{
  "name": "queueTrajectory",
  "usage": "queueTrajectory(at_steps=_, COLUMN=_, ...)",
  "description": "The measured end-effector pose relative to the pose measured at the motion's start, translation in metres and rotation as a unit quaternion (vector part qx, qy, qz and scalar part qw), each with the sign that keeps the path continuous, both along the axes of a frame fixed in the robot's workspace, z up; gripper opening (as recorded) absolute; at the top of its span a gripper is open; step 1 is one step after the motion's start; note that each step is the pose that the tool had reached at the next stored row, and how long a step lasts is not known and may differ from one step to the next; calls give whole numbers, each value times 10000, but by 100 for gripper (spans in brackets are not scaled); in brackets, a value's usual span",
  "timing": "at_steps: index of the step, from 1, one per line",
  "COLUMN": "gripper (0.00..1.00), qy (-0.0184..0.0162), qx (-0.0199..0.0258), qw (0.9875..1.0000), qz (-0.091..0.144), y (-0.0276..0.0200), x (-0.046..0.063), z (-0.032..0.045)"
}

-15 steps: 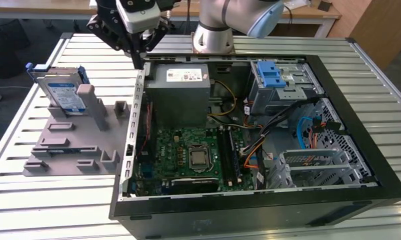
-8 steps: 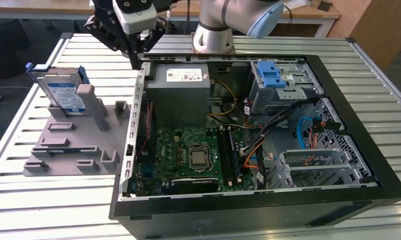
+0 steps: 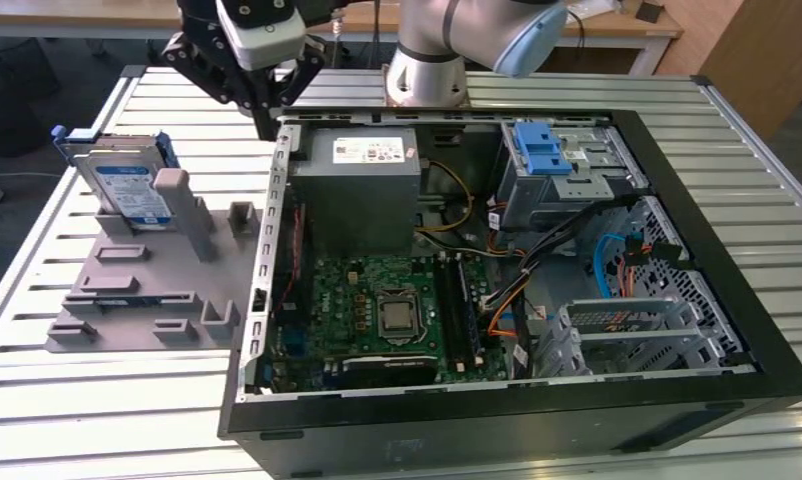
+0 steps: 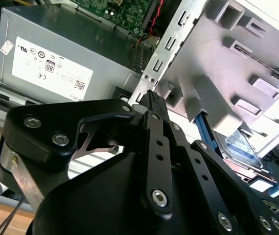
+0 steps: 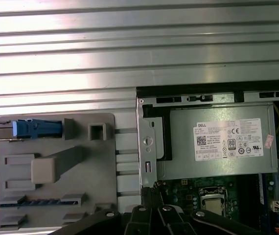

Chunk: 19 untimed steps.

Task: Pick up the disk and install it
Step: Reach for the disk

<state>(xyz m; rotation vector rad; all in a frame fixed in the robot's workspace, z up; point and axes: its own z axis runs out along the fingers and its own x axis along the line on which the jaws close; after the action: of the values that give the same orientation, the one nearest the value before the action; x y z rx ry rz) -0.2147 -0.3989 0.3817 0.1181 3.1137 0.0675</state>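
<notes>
The disk (image 3: 124, 187), silver with a white and blue label and a blue bracket, stands upright in the grey holder (image 3: 148, 290) at the exterior view's left, beside the open computer case (image 3: 508, 400). In the first wrist view the disk (image 5: 34, 128) is seen edge-on. In the second wrist view the disk (image 4: 238, 147) lies partly hidden behind the holder's posts. My gripper (image 3: 262, 112) hangs over the case's back corner nearest the holder, apart from the disk. Its black fingers meet at the tips, shut on nothing, in both wrist views (image 4: 151, 96) (image 5: 151, 195).
Inside the case sit a grey power-supply box (image 3: 361, 190), a green motherboard (image 3: 374, 310) and a silver cage with a blue latch (image 3: 551, 160). The case's metal side wall (image 3: 274, 230) stands between holder and interior. Everything rests on a slatted metal table (image 3: 94, 400).
</notes>
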Motion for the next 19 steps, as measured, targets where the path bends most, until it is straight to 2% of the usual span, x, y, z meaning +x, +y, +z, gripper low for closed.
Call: queueTrajectory(at_steps=19, gripper=11, qy=2, qx=0, qw=10000, qz=0, y=0, x=-146, z=-29)
